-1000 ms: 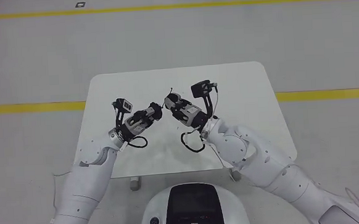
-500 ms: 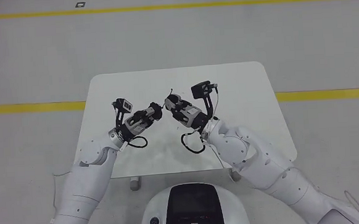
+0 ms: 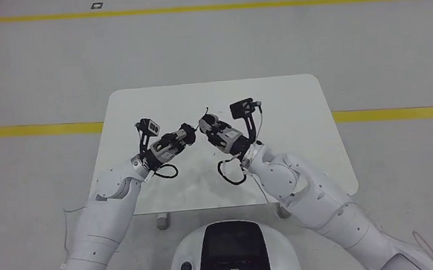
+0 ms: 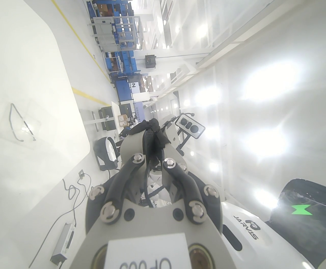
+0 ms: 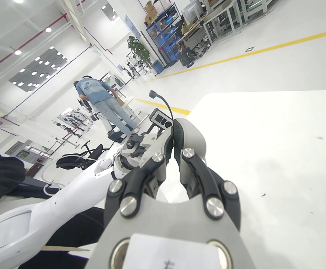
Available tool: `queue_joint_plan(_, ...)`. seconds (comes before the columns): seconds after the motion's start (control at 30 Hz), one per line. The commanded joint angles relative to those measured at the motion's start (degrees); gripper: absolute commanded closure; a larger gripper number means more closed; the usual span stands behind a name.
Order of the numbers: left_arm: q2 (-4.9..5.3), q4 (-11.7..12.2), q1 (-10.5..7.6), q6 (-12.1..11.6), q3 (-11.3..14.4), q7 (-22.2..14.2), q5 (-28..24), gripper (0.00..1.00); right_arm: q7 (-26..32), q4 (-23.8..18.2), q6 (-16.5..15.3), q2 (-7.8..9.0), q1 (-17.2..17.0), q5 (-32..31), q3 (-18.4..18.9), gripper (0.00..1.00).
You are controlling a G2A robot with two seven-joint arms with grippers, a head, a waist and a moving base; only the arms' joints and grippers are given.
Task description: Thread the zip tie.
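Zip tie (image 5: pixel 153 94) pinched in right jaws, above table (image 3: pixel 289 101), edges shut together.

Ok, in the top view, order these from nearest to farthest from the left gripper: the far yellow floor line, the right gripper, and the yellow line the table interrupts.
1. right gripper: almost tip to tip with the left gripper, over the table.
2. near yellow line: on the floor, flanking the table.
3. far yellow line: across the floor beyond the table.
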Motion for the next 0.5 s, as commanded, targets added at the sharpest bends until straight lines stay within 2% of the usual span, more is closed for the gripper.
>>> queue_joint_plan(0.0, 0.0, 0.0, 0.0, 0.0, 0.0, 0.0, 0.0, 1.0, 0.1, 0.1, 0.2, -0.2, 0.0, 0.0, 0.0, 1.0)
queue_joint_plan(0.47, 0.0, 0.0, 0.0, 0.0, 0.0, 0.0, 0.0, 1.0, 0.8, 0.1, 0.6, -1.07, -1.3, -2.0, 1.6, 1.0)
